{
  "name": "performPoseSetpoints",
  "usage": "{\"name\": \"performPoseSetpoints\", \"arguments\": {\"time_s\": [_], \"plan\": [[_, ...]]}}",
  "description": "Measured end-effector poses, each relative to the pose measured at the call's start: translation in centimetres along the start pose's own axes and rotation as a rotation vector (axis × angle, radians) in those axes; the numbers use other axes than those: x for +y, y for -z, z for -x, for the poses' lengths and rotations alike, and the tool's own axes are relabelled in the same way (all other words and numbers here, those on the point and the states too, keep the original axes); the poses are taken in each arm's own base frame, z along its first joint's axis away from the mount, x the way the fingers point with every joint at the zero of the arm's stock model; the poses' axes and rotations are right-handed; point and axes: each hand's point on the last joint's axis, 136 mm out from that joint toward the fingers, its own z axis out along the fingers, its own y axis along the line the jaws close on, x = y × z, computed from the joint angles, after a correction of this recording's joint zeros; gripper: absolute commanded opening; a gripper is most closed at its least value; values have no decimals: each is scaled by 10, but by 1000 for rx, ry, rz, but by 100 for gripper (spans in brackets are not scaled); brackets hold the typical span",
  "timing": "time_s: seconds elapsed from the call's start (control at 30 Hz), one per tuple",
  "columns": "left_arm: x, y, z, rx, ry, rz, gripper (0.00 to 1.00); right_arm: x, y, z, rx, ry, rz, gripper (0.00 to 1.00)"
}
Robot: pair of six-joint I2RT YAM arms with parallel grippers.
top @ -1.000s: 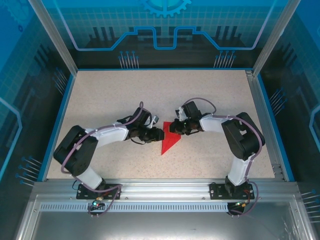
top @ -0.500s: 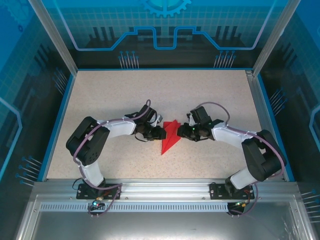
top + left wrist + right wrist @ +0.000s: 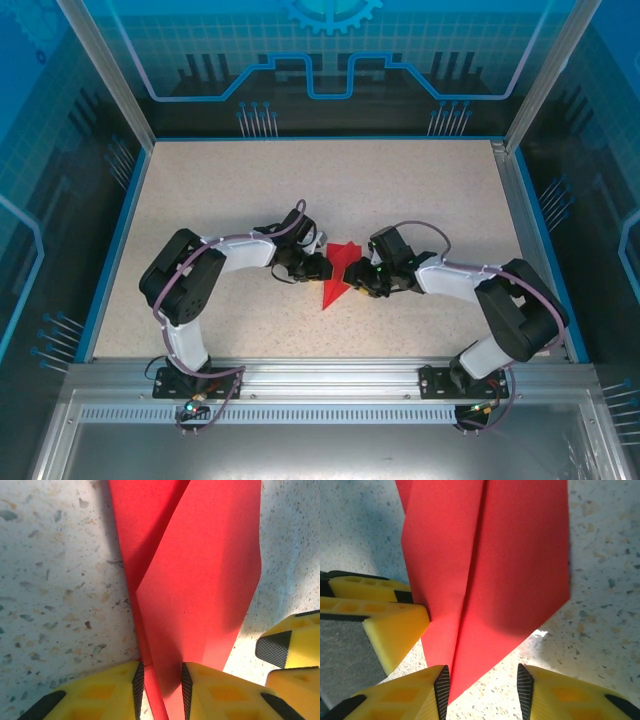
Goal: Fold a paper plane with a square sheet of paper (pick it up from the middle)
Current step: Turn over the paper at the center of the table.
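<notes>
Your square sheet of paper [image 3: 335,288] is no square now: it lies mid-desk as a narrow red wedge, point toward the arm bases, right between the two arms so either one can reach it. Up close it's thin, matte, bright red stock, with a sharp centre crease and overlapping flaps whose edges throw hard shadows. I'd judge those layers will spring apart if nothing pins them. That looks like the reason for the left gripper [image 3: 162,680]: its jaws stand narrow with the folded edge running up between the pads [image 3: 186,682]. The red fills the gap, though you can't be sure from this angle whether they truly pinch it or just bracket it. The right gripper [image 3: 482,680] comes in from the opposite side with its jaws apart. The paper's near corner pokes in beside one pad and bare desk shows before the other, so nothing is clamped there. The fingers on both are chunky yellow plastic with hollow ribbing, faced in black cross-hatched rubber, which should bite well on slick paper. Each gripper's fingers sit just beside the other's, so mind the crowding. Underneath, the desk [image 3: 230,190] is pale, speckled and flat, a firm surface for pressing a crease.
</notes>
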Motion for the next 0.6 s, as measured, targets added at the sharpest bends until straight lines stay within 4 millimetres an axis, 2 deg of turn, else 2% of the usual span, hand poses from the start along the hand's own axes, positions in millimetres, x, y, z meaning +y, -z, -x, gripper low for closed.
{"name": "performPoseSetpoints", "arguments": {"time_s": [0.23, 0.6], "plan": [[2, -1, -1, 6, 1, 4, 26, -4, -13, 0, 16, -54, -1, 41], [2, -2, 0, 12, -12, 7, 26, 1, -15, 6, -9, -89, 23, 41]]}}
